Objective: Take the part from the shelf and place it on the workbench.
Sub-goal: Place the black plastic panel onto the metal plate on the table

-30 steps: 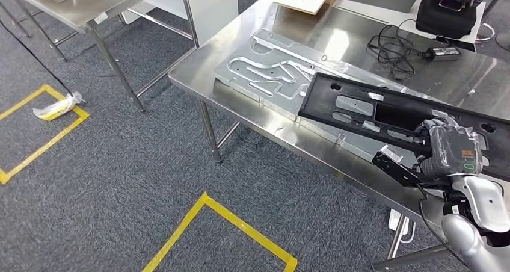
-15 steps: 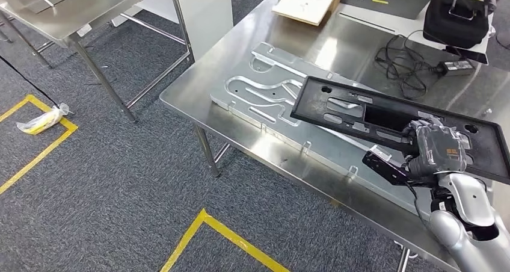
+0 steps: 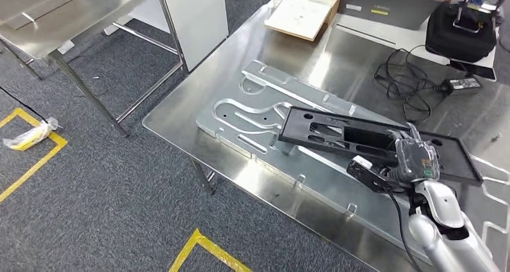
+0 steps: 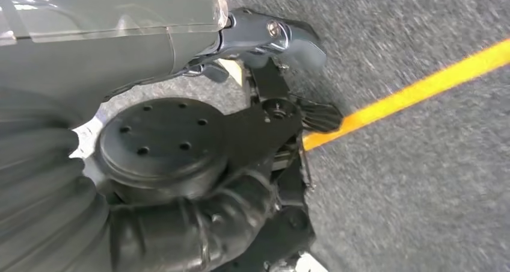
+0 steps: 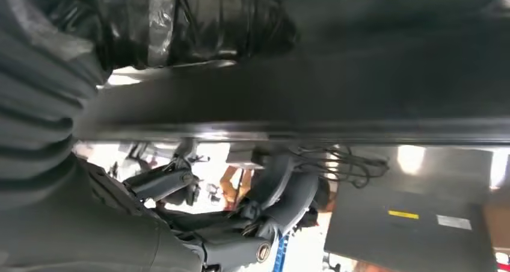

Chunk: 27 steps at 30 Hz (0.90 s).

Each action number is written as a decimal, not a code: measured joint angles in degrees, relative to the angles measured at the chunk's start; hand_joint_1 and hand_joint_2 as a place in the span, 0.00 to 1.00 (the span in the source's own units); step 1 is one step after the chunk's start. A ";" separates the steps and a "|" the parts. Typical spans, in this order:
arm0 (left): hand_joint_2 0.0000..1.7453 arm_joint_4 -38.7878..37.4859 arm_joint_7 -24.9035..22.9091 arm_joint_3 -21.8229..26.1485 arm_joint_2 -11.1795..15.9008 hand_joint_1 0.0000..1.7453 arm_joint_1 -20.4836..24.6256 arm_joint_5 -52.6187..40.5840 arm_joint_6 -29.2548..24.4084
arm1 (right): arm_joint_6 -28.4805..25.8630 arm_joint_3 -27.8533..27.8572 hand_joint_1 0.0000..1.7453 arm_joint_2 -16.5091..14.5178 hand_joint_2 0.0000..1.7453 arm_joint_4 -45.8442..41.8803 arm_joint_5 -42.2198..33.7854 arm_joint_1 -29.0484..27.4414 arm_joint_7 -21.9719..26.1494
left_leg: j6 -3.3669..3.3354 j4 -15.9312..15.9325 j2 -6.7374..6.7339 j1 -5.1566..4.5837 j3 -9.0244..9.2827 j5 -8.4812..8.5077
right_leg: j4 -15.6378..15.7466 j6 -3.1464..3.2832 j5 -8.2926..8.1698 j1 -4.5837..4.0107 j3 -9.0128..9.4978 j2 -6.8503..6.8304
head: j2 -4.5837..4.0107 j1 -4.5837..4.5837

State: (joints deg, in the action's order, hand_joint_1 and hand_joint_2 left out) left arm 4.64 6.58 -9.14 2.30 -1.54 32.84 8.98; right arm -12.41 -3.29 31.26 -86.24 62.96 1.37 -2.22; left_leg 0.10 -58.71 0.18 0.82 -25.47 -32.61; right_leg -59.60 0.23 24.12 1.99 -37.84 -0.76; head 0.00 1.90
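head view: right hand (image 3: 414, 159) grips black part (image 3: 337, 133).

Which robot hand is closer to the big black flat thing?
Right. The right hand grips the black part over the workbench. The left hand hangs over carpet floor, away from it.

Silver right arm (image 3: 448, 230) shows smooth rounded shells, a black cable running alongside. The right hand (image 3: 415, 159) wears a grey cover with a small green mark. The left hand (image 4: 198, 49) shows grey ribbing, a screw, dark fingers.
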 joint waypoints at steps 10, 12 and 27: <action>0.00 -0.01 -0.25 -0.39 -0.10 0.00 0.01 0.47 -0.01 | -0.01 -0.96 0.00 -2.46 0.00 1.28 0.10 -0.06 -0.14 | -1.71 -0.48 -0.02 -0.74 -8.38 5.42 | 0.28 0.50 2.42 -0.84 3.59 1.12 | 0.00 -0.03; 0.00 0.01 -0.19 -0.48 -0.08 0.00 0.18 0.51 0.00 | 0.01 -1.10 0.00 -2.78 0.00 1.34 0.13 -0.05 -0.13 | -1.61 0.91 0.07 -0.95 -7.98 5.68 | 0.17 0.15 2.64 -0.98 3.51 1.16 | 0.00 -0.02; 0.00 0.01 -0.10 -0.74 -0.35 0.00 0.13 0.77 0.04 | -0.11 -1.83 0.00 -3.05 0.00 1.38 0.38 0.40 0.10 | -1.92 0.79 0.29 -1.06 -7.96 6.51 | 1.28 -0.89 2.02 -0.88 4.11 1.08 | 0.00 -0.02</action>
State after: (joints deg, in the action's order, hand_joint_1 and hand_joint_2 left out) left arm 4.66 6.49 -9.87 1.95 -1.41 33.61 9.02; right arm -12.52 -5.12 28.21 -84.86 63.34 1.77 -2.13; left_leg -1.83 -57.92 0.47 -0.25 -33.43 -26.10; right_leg -58.32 -0.66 26.14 1.11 -33.73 0.32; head 0.00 1.88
